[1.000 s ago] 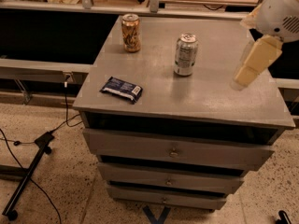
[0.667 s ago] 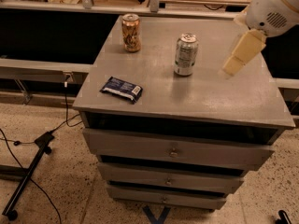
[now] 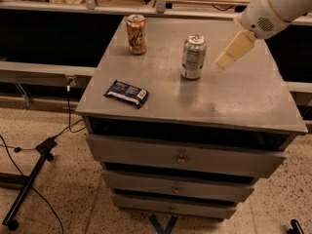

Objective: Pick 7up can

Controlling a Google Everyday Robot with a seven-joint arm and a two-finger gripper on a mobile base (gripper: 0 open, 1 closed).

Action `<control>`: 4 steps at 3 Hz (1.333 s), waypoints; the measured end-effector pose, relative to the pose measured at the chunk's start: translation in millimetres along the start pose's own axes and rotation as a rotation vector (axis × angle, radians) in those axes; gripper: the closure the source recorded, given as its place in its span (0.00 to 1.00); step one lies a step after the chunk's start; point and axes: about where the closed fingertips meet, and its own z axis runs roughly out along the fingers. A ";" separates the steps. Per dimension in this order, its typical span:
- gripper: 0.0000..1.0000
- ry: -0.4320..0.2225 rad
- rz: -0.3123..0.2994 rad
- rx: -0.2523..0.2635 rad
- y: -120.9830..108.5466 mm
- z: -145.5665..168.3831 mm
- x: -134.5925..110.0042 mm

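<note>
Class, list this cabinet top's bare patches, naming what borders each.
Largest: front right of the cabinet top, between 7up can, end effector and the edges. Smaller: between snack packet and 7up can. Crowded: the gap between that can and the end effector to its right.

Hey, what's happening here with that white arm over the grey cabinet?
A robot arm is after the 7up can, the silver one standing upright near the middle of the top of the grey drawer cabinet. Its cream-coloured tool hangs in the air just right of the can in the picture, not touching it, so nothing is picked up yet. An orange-brown can stands at the back left and a dark snack packet lies near the front left.
</note>
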 end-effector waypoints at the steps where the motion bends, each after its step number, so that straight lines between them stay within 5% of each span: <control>1: 0.00 -0.071 -0.007 -0.011 -13.3 28.9 -21.1; 4: 0.00 -0.127 0.033 -0.080 -16.3 86.4 -38.1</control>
